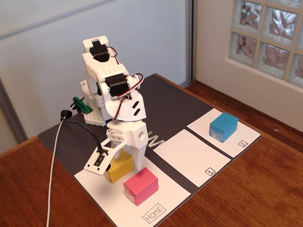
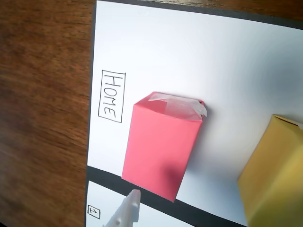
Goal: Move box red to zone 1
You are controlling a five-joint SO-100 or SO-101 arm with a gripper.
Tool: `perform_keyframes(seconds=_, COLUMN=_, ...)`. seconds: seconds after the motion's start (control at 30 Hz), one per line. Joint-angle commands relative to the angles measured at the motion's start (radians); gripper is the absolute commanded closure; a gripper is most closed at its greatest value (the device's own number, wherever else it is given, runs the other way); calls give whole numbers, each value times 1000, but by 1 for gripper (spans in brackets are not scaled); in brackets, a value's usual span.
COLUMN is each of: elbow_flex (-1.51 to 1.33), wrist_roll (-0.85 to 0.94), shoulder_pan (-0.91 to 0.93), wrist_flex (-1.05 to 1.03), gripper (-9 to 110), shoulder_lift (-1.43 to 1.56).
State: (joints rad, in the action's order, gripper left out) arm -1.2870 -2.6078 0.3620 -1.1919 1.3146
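The red box [image 1: 140, 185] is recorded on the HOME sheet [image 1: 102, 196], beside the yellow box [image 1: 119, 167] and apart from the vacant zone 1 [image 1: 189, 156], with the gripper [image 1: 120, 165] poised over the yellow box, its jaws gripping nothing, their opening not being discernible.

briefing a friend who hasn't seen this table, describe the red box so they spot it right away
Start at the large white paper sheet marked HOME at the near end of the dark mat. Two small paper-wrapped boxes sit on it; the pinkish-red paper-wrapped box is the one closest to the HOME label, while its neighbour is a yellow paper-wrapped box.
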Motion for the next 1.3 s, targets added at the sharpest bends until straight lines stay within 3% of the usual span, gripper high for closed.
perform_keyframes(seconds=0.0, elbow_flex=46, wrist_roll=-51, shoulder_pan=-17, wrist_flex=40, gripper=53, shoulder_lift=-2)
perform_keyframes(seconds=0.5, elbow_flex=400, wrist_roll=-25, shoulder_pan=-60, wrist_flex=58, gripper=59, shoulder_lift=-288)
perform_keyframes(seconds=0.77, elbow_flex=396, wrist_roll=18, shoulder_pan=-74, wrist_flex=6, gripper=67, shoulder_lift=-293)
perform_keyframes(seconds=1.13, elbow_flex=394, wrist_roll=35, shoulder_pan=-52, wrist_flex=-63, gripper=67, shoulder_lift=-219)
perform_keyframes(seconds=1.27, elbow_flex=393, wrist_roll=61, shoulder_pan=-37, wrist_flex=-77, gripper=61, shoulder_lift=-209)
